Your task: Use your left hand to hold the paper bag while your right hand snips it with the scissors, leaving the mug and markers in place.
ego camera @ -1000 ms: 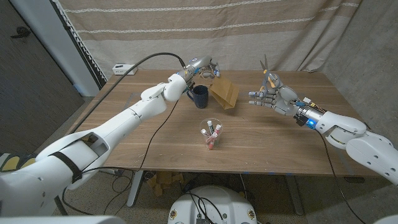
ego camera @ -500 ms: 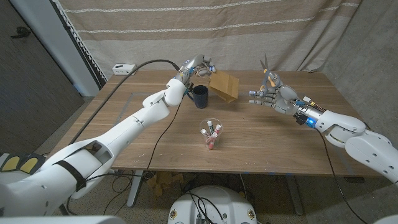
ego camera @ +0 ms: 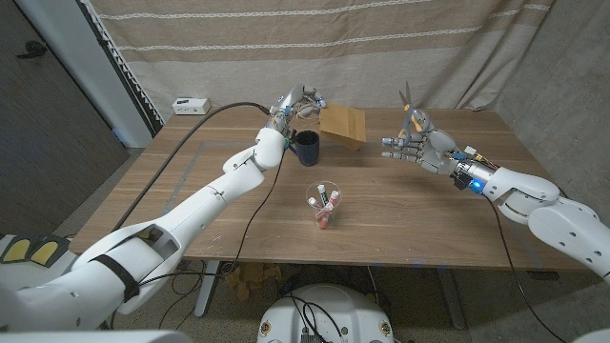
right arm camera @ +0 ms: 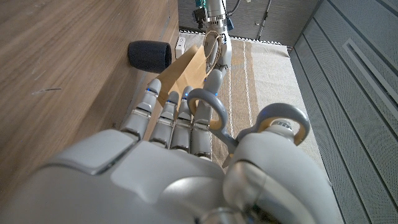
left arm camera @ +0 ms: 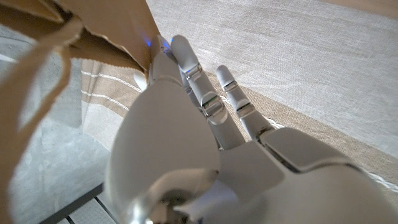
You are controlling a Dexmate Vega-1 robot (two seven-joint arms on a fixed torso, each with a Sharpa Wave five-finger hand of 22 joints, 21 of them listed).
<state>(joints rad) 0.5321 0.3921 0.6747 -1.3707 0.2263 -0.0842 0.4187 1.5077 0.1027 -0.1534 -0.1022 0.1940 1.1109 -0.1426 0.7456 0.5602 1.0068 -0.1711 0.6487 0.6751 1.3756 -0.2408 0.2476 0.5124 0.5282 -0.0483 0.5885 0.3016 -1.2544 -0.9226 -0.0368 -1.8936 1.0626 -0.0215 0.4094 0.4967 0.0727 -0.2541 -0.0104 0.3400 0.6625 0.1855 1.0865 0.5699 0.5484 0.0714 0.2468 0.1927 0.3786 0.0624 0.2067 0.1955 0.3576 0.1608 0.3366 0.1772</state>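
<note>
One brown paper bag [ego camera: 344,123] was counted, raised above the far side of the table. One dark mug [ego camera: 306,148] was seen just left of it. One pair of scissors [ego camera: 407,107] was counted at the right. One clear cup [ego camera: 323,203] was found nearer the front edge; the markers [ego camera: 327,204] in it were too small to be counted.

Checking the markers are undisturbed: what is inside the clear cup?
The clear cup holds several markers with white barrels and pinkish-red caps. Their exact number and the cup's bottom are too small to tell.
</note>
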